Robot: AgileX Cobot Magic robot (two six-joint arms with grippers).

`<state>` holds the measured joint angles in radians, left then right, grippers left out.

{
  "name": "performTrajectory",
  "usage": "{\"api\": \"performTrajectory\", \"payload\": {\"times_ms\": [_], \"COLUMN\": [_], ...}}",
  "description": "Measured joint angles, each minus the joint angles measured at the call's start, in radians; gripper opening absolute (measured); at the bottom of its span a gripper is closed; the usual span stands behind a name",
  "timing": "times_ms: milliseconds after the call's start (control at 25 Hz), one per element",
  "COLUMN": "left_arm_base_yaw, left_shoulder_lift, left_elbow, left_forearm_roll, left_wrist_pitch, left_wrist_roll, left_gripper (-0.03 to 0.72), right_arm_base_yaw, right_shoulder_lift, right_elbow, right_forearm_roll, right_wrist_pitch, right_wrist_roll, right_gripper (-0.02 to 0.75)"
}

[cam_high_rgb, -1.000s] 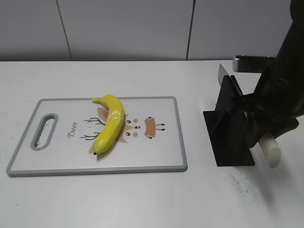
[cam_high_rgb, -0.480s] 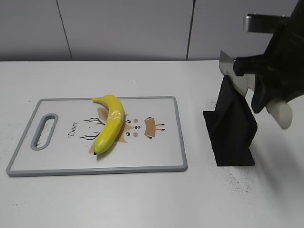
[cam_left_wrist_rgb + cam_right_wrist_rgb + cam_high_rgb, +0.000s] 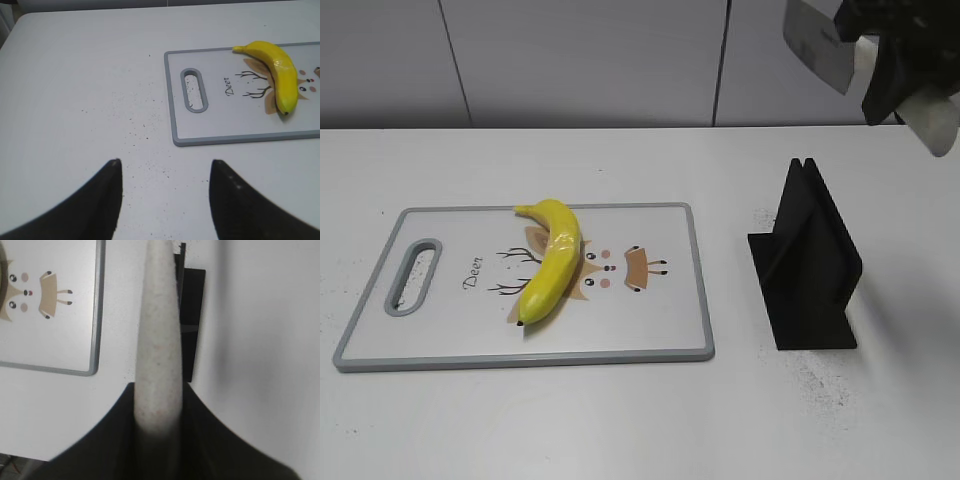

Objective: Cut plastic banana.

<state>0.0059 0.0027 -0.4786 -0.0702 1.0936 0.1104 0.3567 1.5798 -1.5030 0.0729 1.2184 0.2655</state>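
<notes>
Left end effector spread wide, gripping nothing, well above bare white counter. Plastic banana lay diagonally on deer-print cutting board, untouched. Black knife stand stood apart to its side. Right end effector clamped on pale-handled knife, raised high above stand.

A plain white desk fills the scene, its top sprinkled with fine dark specks, thickest near its front right part and near the left side. Behind it stands a pale grey panelled wall, split by thin dark vertical seams. Even, soft light leaves only faint shadows on the desk.
</notes>
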Motion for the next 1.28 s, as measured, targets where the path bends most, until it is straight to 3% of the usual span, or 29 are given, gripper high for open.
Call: {"api": "performTrajectory", "payload": {"times_ms": [240, 440, 600, 720, 920, 1040, 1280], "left_arm_base_yaw": [0.000, 0.000, 0.000, 0.000, -0.003, -0.035, -0.178], "left_shoulder_lift": [0.062, 0.251, 0.439, 0.587, 0.839, 0.974, 1.210], "left_elbow": [-0.070, -0.146, -0.161, -0.162, -0.237, -0.328, -0.546], "left_forearm_roll": [-0.035, -0.053, -0.108, -0.207, -0.373, -0.396, -0.362], "left_wrist_pitch": [-0.013, -0.080, -0.206, -0.291, -0.317, -0.308, -0.216], "left_wrist_roll": [0.114, 0.199, 0.299, 0.447, 0.708, 0.797, 0.918], "left_gripper": [0.534, 0.534, 0.534, 0.536, 0.612, 0.621, 0.619], "right_arm_base_yaw": [0.000, 0.000, 0.000, 0.001, 0.004, 0.020, 0.071], "right_shoulder_lift": [-0.001, 0.014, 0.064, 0.106, 0.175, 0.222, 0.332], "right_elbow": [-0.011, -0.016, -0.021, -0.026, -0.072, -0.107, -0.192], "right_forearm_roll": [0.027, 0.046, 0.048, 0.052, 0.063, 0.066, 0.103], "right_wrist_pitch": [0.001, 0.002, 0.001, -0.007, -0.009, -0.005, -0.001], "right_wrist_roll": [-0.379, -0.718, -0.856, -0.938, -1.061, -1.166, -1.267], "right_gripper": [0.160, 0.160, 0.160, 0.160, 0.160, 0.160, 0.160]}}
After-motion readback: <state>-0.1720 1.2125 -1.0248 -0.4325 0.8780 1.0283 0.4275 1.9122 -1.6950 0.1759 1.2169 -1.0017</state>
